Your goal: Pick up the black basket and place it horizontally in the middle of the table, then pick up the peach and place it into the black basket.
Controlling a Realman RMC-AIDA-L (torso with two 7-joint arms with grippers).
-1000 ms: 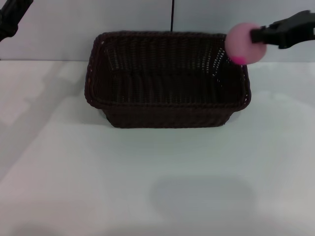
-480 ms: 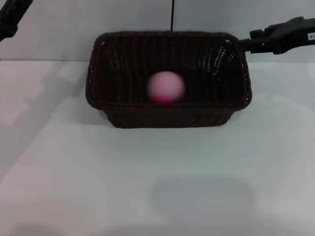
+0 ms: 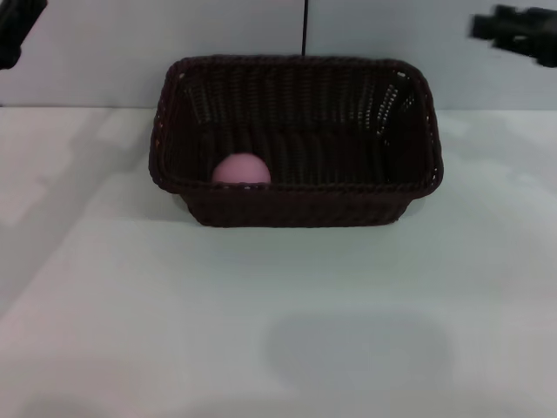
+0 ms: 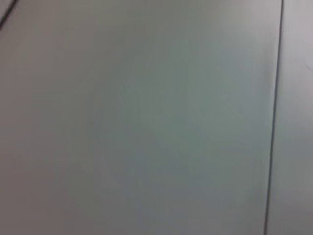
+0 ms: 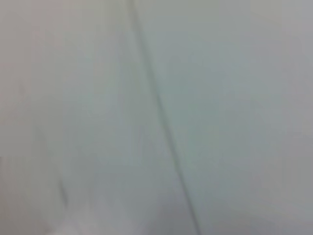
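The black basket [image 3: 296, 139] stands lengthwise across the middle of the white table [image 3: 278, 313]. The pale-pink peach [image 3: 241, 170] lies inside it, against the near wall toward the left end; the rim hides its lower part. My right gripper [image 3: 487, 28] is raised at the top right, above and beyond the basket's right end, and holds nothing. My left arm [image 3: 17, 26] is parked at the top left corner. Both wrist views show only a plain grey surface with a thin dark line.
A grey wall with a dark vertical seam [image 3: 305, 26] stands behind the table. Bare white tabletop lies in front of the basket and on both sides.
The peach left my right gripper, fell into the basket and rolled to its near left side. My right gripper drew back up and to the right.
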